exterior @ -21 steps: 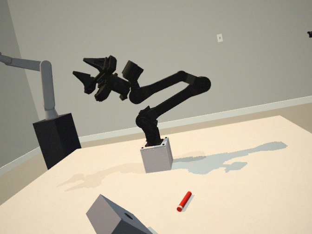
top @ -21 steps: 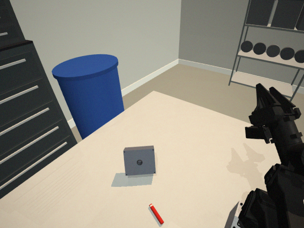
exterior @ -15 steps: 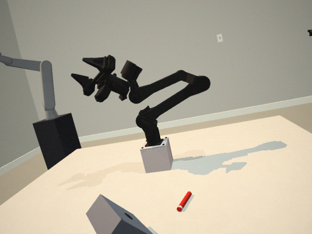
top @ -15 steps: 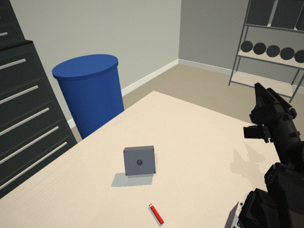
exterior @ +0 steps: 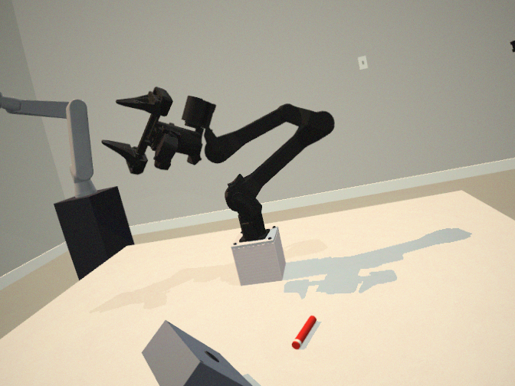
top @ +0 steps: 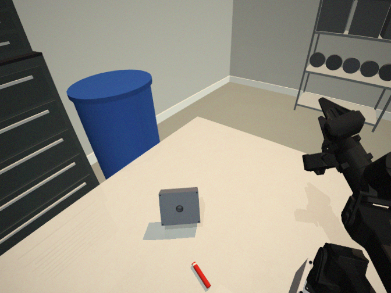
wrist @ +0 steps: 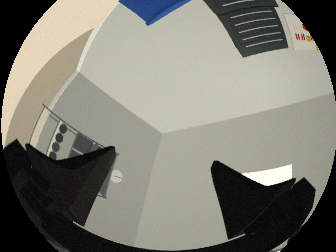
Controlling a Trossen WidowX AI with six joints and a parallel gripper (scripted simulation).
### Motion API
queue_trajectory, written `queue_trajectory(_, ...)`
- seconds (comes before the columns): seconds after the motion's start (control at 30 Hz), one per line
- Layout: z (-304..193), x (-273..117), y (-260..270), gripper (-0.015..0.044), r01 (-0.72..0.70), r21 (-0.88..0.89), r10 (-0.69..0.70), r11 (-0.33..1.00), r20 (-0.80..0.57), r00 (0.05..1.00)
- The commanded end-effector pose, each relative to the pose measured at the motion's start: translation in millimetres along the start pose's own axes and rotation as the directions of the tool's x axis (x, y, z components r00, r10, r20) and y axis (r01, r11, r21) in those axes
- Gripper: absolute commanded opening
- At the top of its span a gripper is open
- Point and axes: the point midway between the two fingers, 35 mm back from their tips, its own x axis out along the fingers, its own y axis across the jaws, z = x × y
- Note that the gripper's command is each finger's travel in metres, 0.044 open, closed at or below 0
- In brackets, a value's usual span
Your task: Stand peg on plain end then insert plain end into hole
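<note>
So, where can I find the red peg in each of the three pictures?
Top view: the peg lies at the bottom edge, just right of the middle, below the sloped panel.
Exterior view: it lies low, right of the middle, with its white-banded end toward the viewer.
Wrist view: it is not in this picture.
Shared landmark: the sloped panel with its hole, for top and exterior only.
</note>
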Motion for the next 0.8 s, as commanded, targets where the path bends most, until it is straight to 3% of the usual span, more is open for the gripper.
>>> queue_trajectory(0.0,5,10,5,0.0440,-0.032,0.117,0.028,0.993,0.034,0.999)
queue_trajectory(0.37,33,32,20,0.0440,-0.171,0.432,0.108,0.885,0.166,0.980)
queue_trajectory(0.77,78,51,33,0.0440,-0.376,0.667,0.187,0.643,0.339,0.922)
